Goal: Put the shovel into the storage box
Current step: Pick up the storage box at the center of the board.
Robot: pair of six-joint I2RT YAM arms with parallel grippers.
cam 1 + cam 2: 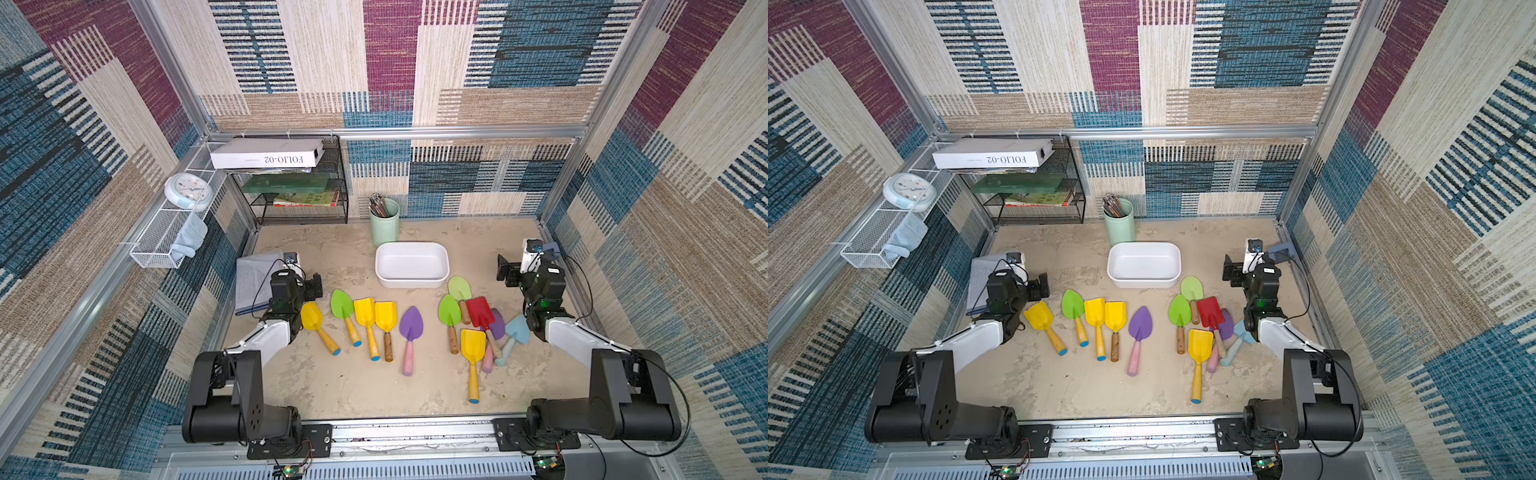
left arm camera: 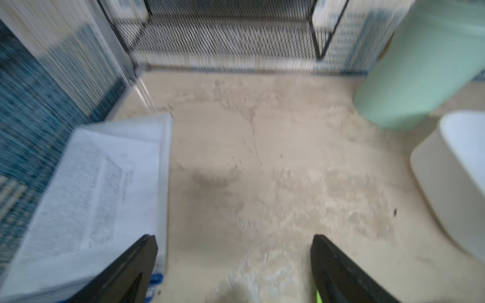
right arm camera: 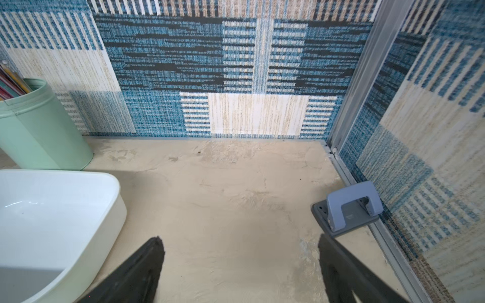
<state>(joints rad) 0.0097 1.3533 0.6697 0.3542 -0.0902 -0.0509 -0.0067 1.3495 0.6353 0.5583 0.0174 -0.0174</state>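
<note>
The left gripper (image 2: 233,242) holds its jaws wide over bare tabletop (image 2: 236,157), and so does the right gripper (image 3: 240,244) (neither grips anything). The storage box (image 1: 411,283) sits between the two, apart from both. A yellow shovel (image 1: 311,316) lies just behind the left jaws, toward that arm's base. A pale green shovel (image 1: 459,286) lies near the right jaws, just beside the box.
</note>
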